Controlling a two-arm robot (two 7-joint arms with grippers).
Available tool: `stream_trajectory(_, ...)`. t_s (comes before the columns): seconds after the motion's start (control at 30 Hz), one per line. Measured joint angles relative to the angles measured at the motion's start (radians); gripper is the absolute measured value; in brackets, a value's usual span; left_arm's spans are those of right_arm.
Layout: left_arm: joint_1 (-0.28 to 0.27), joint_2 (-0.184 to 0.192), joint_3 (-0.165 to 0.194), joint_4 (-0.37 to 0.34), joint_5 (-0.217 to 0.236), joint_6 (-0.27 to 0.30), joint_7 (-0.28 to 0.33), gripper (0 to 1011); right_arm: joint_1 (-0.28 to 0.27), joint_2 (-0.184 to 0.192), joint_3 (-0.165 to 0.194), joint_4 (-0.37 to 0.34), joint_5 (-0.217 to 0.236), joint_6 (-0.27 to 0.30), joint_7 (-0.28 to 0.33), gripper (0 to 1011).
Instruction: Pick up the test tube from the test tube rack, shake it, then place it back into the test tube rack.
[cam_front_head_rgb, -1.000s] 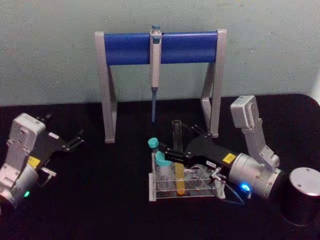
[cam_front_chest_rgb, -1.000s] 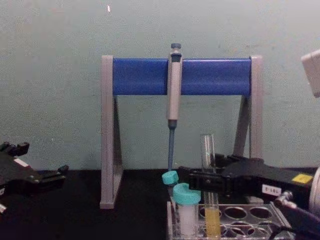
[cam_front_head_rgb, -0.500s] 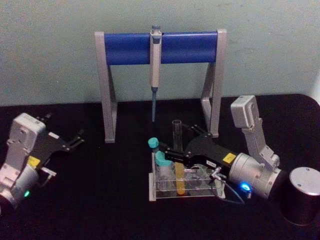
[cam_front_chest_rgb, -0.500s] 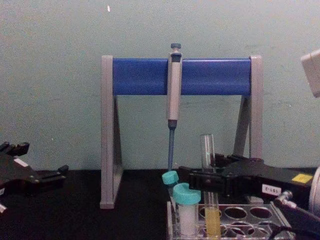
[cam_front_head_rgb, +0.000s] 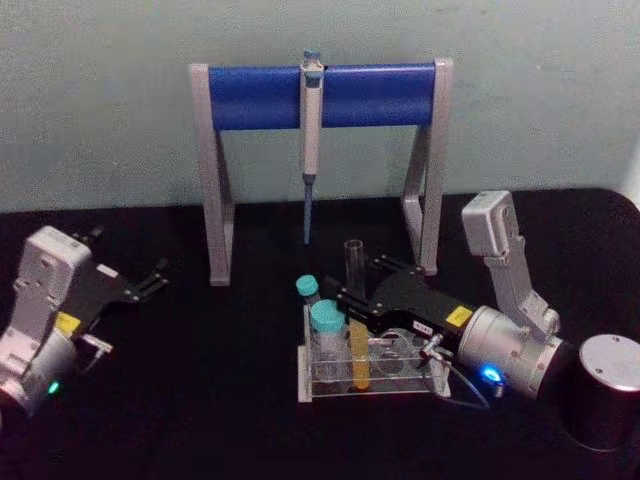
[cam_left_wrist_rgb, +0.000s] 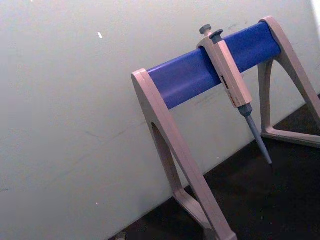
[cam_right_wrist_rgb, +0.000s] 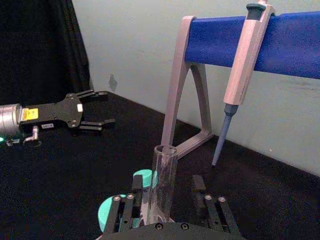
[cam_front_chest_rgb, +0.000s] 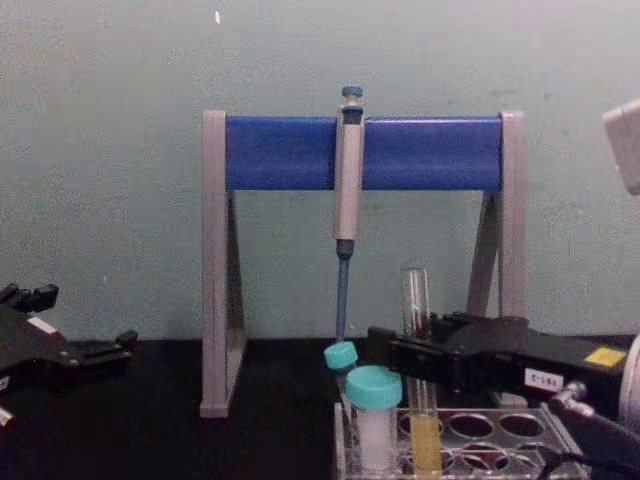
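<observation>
1. The test tube (cam_front_head_rgb: 353, 265) stands upright in a hole of the test tube rack (cam_front_head_rgb: 365, 391), with yellow-orange liquid in its lower part.
2. The right gripper (cam_front_head_rgb: 358, 280) is level above the rack. Its fingers are spread, one on each side of the tube's upper part, with a gap on both sides of the glass.
3. The left gripper (cam_right_wrist_rgb: 106, 107) rests well apart to the left, fingers spread.
4. A teal-capped vial (cam_front_head_rgb: 327, 325) stands just left of the tube.
5. A pipette (cam_front_head_rgb: 311, 130) hangs on the blue-bar stand (cam_front_head_rgb: 260, 97) behind.

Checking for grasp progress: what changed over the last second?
The right pincer began to close its jaws without moving away, uncovering the teal-capped vial; its jaws are still partly open either side of the test tube. The test tube, test tube rack and left pincer stayed put.
</observation>
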Motion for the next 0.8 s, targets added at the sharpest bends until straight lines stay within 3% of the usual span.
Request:
stream_trajectory(0.3,0.000,0.000,0.000,0.000,0.000,0.000,0.000,1001,0.000,0.000,0.000,0.000,0.000,0.000,-0.001,334)
stream_trajectory(0.43,0.000,0.000,0.000,0.000,0.000,0.000,0.000,1001,0.000,0.000,0.000,0.000,0.001,0.000,-0.001,248)
stream_trajectory(0.8,0.000,0.000,0.000,0.000,0.000,0.000,0.000,1001,-0.001,0.000,0.000,0.000,0.001,-0.001,0.000,235)
